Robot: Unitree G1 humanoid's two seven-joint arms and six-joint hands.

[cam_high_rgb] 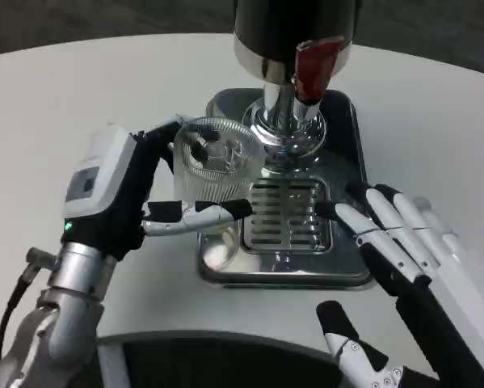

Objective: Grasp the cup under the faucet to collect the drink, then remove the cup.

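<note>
Cup [216, 166] in left hand [120, 190]

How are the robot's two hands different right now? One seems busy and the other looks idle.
The left hand grips the ribbed clear cup, fingers wrapped around it; the right hand holds nothing, fingers spread. The left hand lifts the cup over the left side of the metal drip tray, beside the faucet; the right hand's fingertips lie at the tray's right edge near the grate. Both have white backs and black-and-white fingers.

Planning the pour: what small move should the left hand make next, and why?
Probably shift the cup a little further right, toward the faucet. The left hand holds it over the drip tray, and its mouth looks left of the spout.
</note>
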